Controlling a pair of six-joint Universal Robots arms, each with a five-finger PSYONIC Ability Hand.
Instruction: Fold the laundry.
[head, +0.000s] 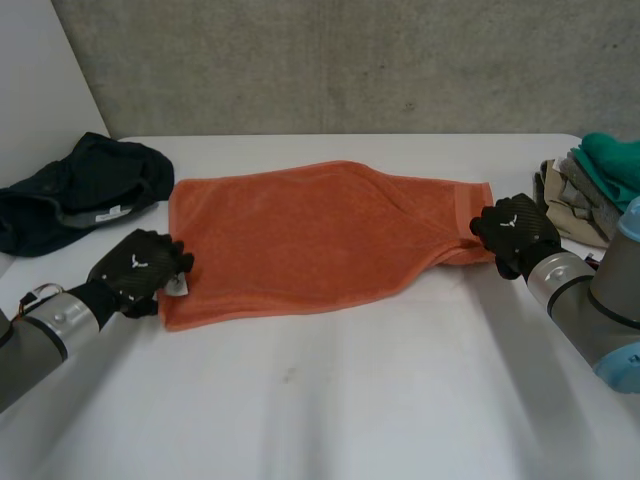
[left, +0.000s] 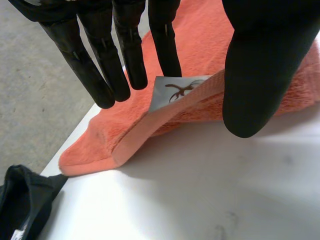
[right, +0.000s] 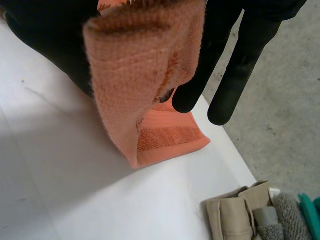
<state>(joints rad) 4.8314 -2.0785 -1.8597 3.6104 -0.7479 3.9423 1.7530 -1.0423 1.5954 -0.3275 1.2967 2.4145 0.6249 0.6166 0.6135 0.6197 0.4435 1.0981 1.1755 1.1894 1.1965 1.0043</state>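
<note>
Left hand (head: 140, 270) pinches one end of the orange towel (head: 300, 235), right hand (head: 517, 232) grips the other

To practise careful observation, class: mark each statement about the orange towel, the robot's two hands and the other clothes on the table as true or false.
1. The right hand pinches one end of the orange towel. True.
2. The towel is folded into a small square. False: it lies spread across the white table.
3. A dark garment lies beyond the left hand. True.
4. The stack of folded clothes sits beside the left hand. False: it is by the right hand.
5. A white label shows on the towel's edge at the left hand. True.
</note>
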